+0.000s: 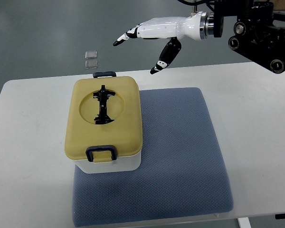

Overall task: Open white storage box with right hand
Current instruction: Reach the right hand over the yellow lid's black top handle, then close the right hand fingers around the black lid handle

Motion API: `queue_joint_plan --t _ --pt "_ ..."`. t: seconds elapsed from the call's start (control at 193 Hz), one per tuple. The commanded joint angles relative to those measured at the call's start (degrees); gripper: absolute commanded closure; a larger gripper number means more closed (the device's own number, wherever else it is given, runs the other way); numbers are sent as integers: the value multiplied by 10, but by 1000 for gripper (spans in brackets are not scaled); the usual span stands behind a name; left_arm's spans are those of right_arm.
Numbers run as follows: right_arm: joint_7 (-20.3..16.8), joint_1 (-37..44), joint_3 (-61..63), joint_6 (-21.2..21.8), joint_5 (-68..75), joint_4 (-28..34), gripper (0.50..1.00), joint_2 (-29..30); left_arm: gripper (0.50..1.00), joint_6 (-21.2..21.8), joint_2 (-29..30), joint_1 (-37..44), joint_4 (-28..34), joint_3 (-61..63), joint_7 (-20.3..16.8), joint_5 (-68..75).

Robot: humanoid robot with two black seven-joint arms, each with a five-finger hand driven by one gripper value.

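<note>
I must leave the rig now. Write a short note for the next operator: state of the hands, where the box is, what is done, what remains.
Right hand: open, fingers spread, holding nothing, up in the air beyond the far edge of the table, apart from the box.
Left hand: not in view.
White storage box: on the left part of the blue mat, yellow lid on and closed, both dark latches down.
Done: nothing on the box yet.
Left: bring the right hand to the box, release the latches, lift the lid.
</note>
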Motion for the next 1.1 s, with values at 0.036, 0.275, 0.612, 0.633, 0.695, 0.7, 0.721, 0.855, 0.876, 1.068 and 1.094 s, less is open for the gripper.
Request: queue_joint_plan --t 0.036,0.275,0.612,0.633,0.695,0.7,0.721,0.855,0.876,1.068,1.094 --pt "0 58 -51 5 -2 22 568 38 500 0 0 0 0 0 0 0" --pt "0 110 -98 21 -8 21 568 115 500 0 0 -1 0 0 0 0" --pt "0 103 -127 9 -44 17 568 148 500 0 0 0 0 0 0 0" --pt "0 103 -127 7 -45 17 568 148 500 0 0 -1 0 0 0 0" --pt "0 101 -127 0 -49 16 568 148 500 0 0 -1 0 0 0 0" --pt "0 100 -127 -1 -50 16 568 148 500 0 0 -1 0 0 0 0" --pt "0 99 -127 -2 -51 16 568 148 500 0 0 -1 0 0 0 0" --pt "0 89 -127 -6 -52 16 568 148 500 0 0 -1 0 0 0 0" --pt "0 86 -127 -7 -53 15 568 148 500 0 0 -1 0 0 0 0" --pt "0 79 -127 -23 -54 9 572 148 500 0 0 -1 0 0 0 0" --pt "0 79 -127 -24 -54 7 574 148 500 0 0 -1 0 0 0 0"
